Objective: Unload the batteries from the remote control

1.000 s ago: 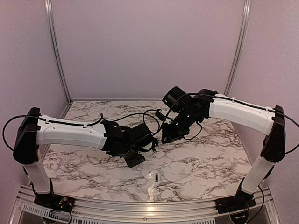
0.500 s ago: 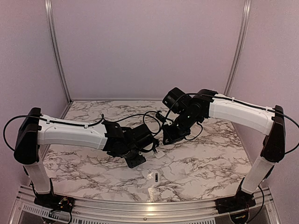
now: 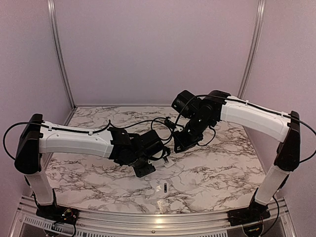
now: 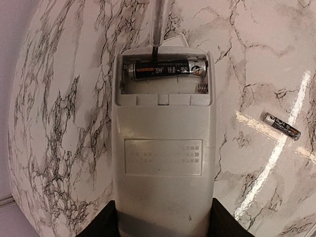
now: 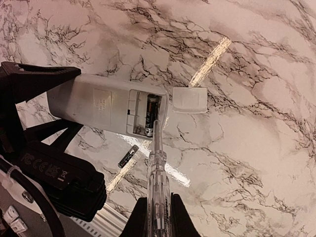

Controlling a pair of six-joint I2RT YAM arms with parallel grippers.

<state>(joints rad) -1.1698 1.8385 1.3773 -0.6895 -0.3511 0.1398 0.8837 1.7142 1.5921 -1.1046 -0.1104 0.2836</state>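
My left gripper (image 4: 163, 217) is shut on the label end of the white remote control (image 4: 163, 148), which faces up with its battery compartment open. One dark battery (image 4: 165, 69) lies in the far slot; the near slot holds only a spring. A second battery (image 4: 281, 125) lies loose on the table, also in the right wrist view (image 5: 128, 156) and the top view (image 3: 164, 187). My right gripper (image 5: 158, 210) is shut on a long clear rod (image 5: 158, 173). Its thin tip reaches the compartment's edge beside the seated battery (image 5: 152, 114).
The small white squarish cover (image 5: 189, 99) lies on the marble table just past the remote's open end. The two arms meet over the table's middle (image 3: 170, 148). The table's metal front edge (image 5: 106, 222) runs close by, below the loose battery.
The right arm has shifted slightly to the right and back with the rod. The left arm and the remote have barely moved. The loose battery has stayed put.
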